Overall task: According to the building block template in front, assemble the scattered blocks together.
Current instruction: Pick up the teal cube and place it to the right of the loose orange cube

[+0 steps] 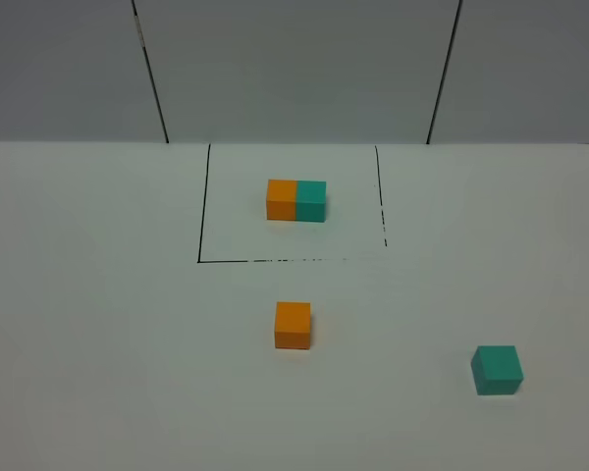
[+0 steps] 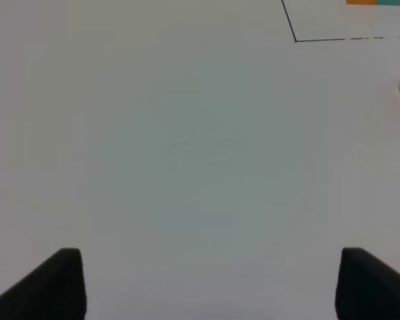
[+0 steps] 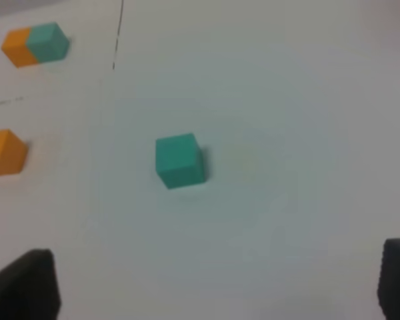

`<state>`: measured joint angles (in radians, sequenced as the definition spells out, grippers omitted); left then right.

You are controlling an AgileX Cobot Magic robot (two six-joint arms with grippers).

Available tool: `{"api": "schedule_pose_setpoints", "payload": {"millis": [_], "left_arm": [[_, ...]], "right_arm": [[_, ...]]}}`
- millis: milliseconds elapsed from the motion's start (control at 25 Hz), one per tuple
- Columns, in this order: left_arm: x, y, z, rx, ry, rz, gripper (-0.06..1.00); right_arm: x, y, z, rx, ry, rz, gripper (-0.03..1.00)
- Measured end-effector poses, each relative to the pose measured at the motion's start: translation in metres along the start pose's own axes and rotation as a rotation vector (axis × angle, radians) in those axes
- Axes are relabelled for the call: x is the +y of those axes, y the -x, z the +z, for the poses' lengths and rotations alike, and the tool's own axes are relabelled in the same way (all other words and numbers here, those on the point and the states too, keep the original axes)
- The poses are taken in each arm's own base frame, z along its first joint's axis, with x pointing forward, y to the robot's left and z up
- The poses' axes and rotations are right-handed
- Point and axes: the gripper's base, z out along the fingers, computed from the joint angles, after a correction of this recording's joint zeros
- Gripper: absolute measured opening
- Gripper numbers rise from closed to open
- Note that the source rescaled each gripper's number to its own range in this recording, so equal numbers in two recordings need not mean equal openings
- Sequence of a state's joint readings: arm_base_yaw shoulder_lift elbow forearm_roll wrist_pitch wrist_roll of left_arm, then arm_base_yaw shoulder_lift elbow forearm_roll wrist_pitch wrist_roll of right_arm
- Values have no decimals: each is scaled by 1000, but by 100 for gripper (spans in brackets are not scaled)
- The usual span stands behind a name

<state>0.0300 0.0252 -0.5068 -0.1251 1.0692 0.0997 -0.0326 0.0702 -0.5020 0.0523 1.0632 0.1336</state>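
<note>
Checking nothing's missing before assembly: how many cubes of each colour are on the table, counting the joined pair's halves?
Orange: 2 (loose orange cube, half of the joined pair)
Teal: 2 (loose teal cube, half of the joined pair)
Total: 4

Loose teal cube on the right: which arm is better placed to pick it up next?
Right. The right gripper stands open facing the small matte teal cube; the left wrist view shows none of it.
</note>
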Motion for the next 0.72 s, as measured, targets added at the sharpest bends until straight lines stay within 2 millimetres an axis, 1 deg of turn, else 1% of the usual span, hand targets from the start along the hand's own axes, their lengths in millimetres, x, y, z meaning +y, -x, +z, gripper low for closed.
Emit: {"api": "schedule_pose_setpoints", "payload": {"millis": [40, 120, 240, 360, 440, 560, 640, 720], "left_arm": [[0, 0, 0, 0, 0, 0, 61], [0, 0, 0, 0, 0, 0, 61], [0, 0, 0, -1, 0, 0, 61], [0, 0, 0, -1, 0, 0, 61], [0, 0, 0, -1, 0, 0, 61], [0, 0, 0, -2, 0, 0, 61], [0, 0, 0, -2, 0, 0, 60], [0, 0, 0, -1, 0, 0, 60]], "right_arm": [[2, 5, 4, 41, 8, 13, 99], [6, 19, 14, 122, 21, 35, 100], [13, 42, 38, 261, 38, 72, 100], [17, 63, 76, 389, 48, 67, 100], [20, 74, 106, 469, 64, 63, 100], [23, 83, 151, 567, 84, 85, 100], [22, 83, 180, 636, 83, 92, 100], [24, 83, 204, 683, 77, 84, 100]]}}
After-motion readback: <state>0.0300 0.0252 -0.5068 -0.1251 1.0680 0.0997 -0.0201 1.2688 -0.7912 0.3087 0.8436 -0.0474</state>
